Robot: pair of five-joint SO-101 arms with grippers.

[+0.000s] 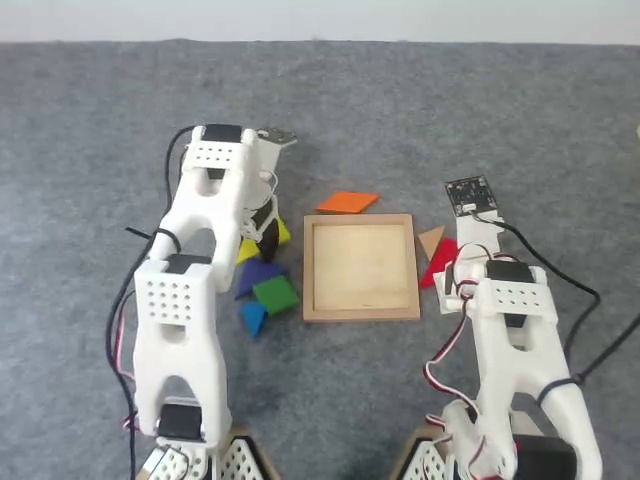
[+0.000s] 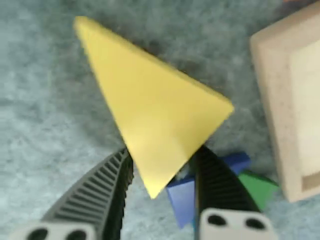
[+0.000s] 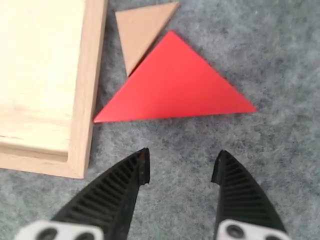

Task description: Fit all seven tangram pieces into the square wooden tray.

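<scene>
Two sets: left jaws are closing on the yellow triangle (image 2: 155,115) at nine o'clock of the tray (image 1: 360,316); right jaws, released, face the red triangle (image 3: 175,87).

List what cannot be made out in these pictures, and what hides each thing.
1. High view: the left arm covers most of the yellow triangle.
2. High view: the right arm hides part of the red triangle.
3. Left wrist view: the yellow triangle and the left hand cover much of the blue piece and green piece.
4. Right wrist view: the picture's edge cuts off the wooden tray.
</scene>
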